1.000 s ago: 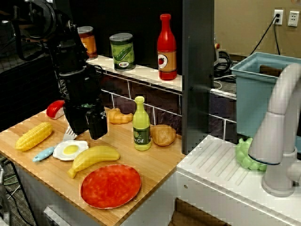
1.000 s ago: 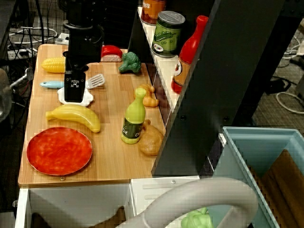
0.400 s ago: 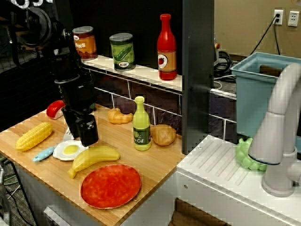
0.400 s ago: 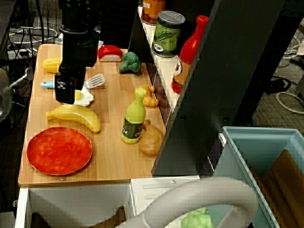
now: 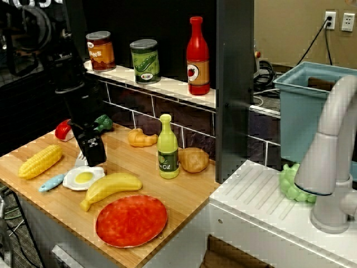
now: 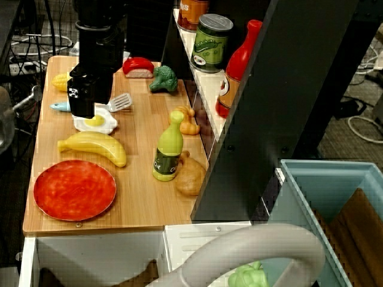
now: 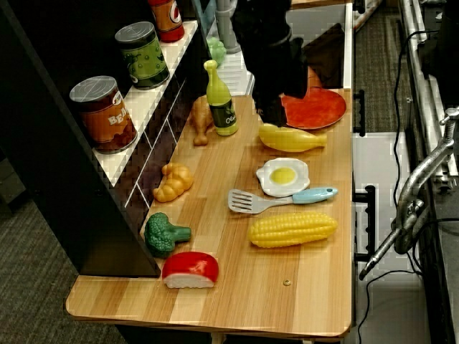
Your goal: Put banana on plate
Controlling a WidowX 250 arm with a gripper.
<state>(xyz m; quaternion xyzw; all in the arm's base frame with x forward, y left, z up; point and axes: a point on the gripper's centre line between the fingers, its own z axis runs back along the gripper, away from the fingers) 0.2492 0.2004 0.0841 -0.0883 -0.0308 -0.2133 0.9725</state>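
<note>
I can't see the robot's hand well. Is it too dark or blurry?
Mostly too dark. Side view: the black hand merges with the dark wall, fingers unclear. View from above: it shows better against the wood, over the egg. End view: the arm is a dark, slightly blurred mass by the plate.

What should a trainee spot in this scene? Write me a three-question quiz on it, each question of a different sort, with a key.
1. True or false: the banana already lies on the plate.
2. In the view from the end of the counter, what lies between the corn cob and the fried egg?
A. spatula
B. croissant
C. broccoli
3. How many containers stand on the shelf?

Key
1. False: it lies on the wooden board beside the plate.
2. A.
3. Three: two cans and a red bottle.
</note>
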